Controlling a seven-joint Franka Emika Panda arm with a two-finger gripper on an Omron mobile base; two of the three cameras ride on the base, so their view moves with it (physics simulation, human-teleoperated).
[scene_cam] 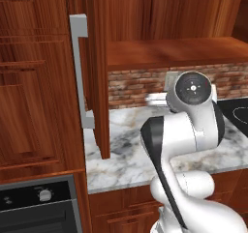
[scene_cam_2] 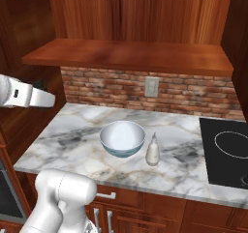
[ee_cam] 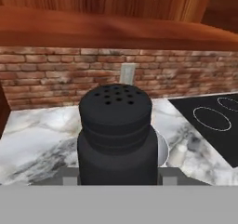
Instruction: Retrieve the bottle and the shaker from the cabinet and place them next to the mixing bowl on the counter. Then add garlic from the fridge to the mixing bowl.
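Where the marbled worktop (scene_cam_2: pixel 77 140) runs under a brick backsplash (scene_cam_2: pixel 106 89) with a wall outlet (scene_cam_2: pixel 152 87), dark wooden cabinets close the room in above, and a black cooktop (scene_cam_2: pixel 225 152) sits at the worktop's right end. From the left base view, an open cabinet door (scene_cam: pixel 99 72) with a grey handle (scene_cam: pixel 80 72) stands beside the worktop, with an oven (scene_cam: pixel 38 208) low to the left. On the marble stands the mixing bowl (scene_cam_2: pixel 122 138), pale inside, and just beside it to the right, the white bottle (scene_cam_2: pixel 152 151) stands upright. In the hand view the black shaker (ee_cam: pixel 116 135), its perforated top upward, rises directly in front of the camera, with the end effector (ee_cam: pixel 116 179) clamped on its lower body, held above the worktop. Most of each finger is hidden behind the shaker, and so is much of the bowl; only a sliver of its rim and the bottle peek out at the right.
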